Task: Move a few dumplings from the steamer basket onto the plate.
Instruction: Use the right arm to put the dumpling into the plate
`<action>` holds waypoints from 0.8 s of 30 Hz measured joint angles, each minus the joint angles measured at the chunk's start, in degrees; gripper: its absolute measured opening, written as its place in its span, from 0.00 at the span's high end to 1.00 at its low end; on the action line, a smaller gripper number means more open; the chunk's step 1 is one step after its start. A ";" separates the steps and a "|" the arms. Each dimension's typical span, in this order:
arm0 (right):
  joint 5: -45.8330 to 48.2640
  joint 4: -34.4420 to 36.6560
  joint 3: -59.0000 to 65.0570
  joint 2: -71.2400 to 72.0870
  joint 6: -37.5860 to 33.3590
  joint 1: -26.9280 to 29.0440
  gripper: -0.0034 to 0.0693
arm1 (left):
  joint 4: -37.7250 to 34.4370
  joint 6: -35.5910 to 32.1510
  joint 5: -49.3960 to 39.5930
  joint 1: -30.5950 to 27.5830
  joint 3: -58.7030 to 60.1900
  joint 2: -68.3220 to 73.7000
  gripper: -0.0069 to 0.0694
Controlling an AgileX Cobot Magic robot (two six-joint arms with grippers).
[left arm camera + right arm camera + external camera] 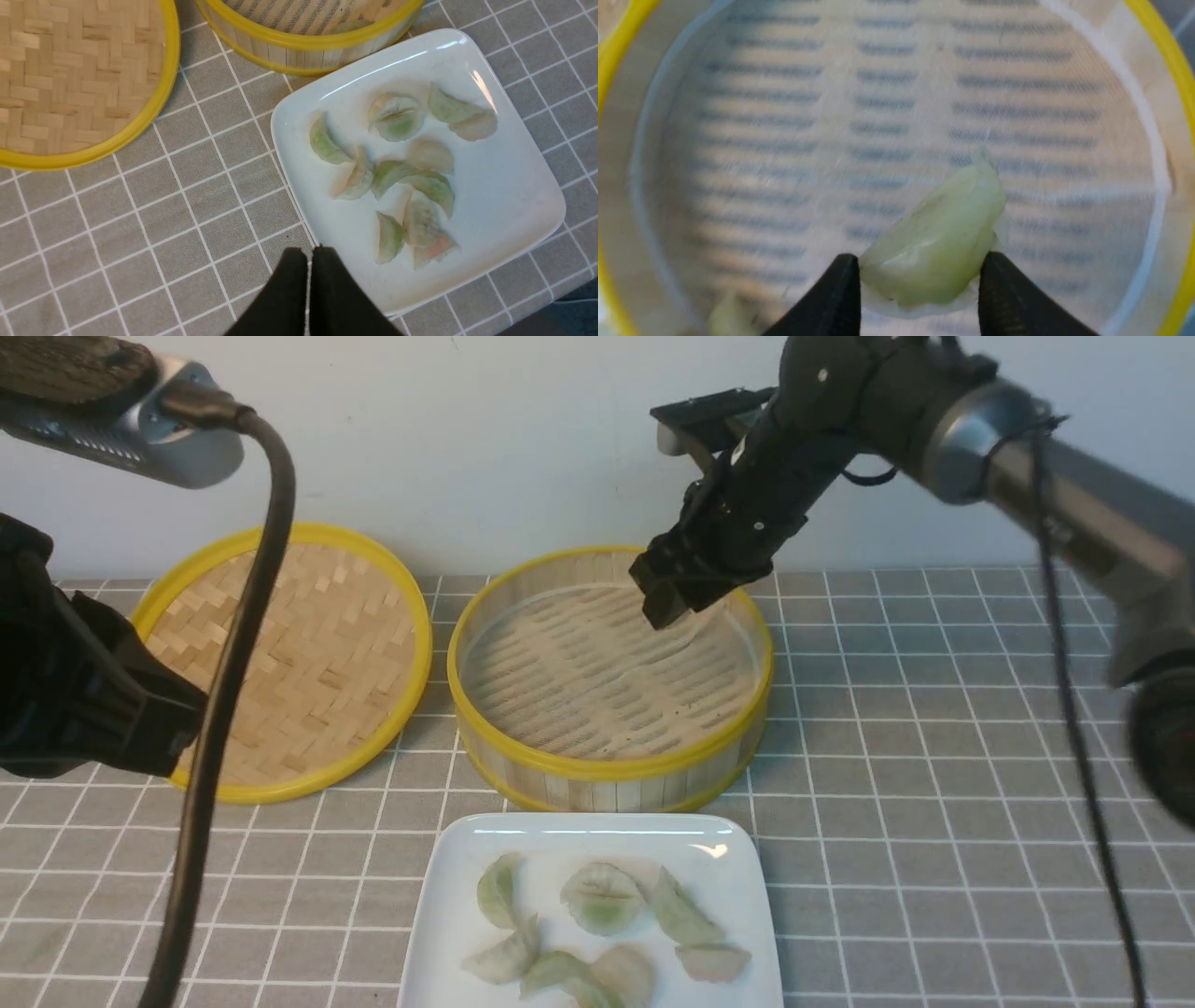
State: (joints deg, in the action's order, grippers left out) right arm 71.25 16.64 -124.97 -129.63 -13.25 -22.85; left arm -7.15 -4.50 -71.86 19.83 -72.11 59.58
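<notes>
Woven bamboo with a yellow rim, the lid (289, 658) leans against the wall on the grey checked cloth. The left gripper (308, 261) has its fingers pressed together, tips high up, well to the left of the white plate (504, 200). A cluster of pale green dumplings (397, 119) lies on the plate. Over the steamer basket (607, 770), the right gripper (920, 275) clamps one dumpling (934, 238) between its fingers, above the slotted liner (784, 116).

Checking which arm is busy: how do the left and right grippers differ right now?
The left gripper is shut and empty; the right gripper clamps a pale green dumpling. The left gripper hovers well to the left of the plate; the right gripper is over the steamer basket. Both are black.
</notes>
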 joint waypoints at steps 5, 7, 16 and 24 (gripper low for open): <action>-0.05 1.21 20.77 14.36 0.14 -3.38 0.54 | 0.00 -0.10 0.00 0.00 0.00 0.00 0.92; -0.11 1.65 27.79 18.32 0.20 -5.22 0.54 | 0.00 -0.18 0.00 0.00 0.00 0.00 0.92; -8.98 4.51 52.55 26.60 0.41 -17.06 0.54 | 0.00 -0.55 1.29 0.00 0.00 0.00 0.92; -12.69 4.56 53.86 21.68 3.21 -17.90 0.51 | 0.00 -2.07 1.30 0.00 0.00 0.00 0.92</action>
State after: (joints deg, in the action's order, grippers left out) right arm 58.56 21.20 -71.11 -107.95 -10.03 -40.75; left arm -7.15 -6.56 -70.56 19.83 -72.11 59.58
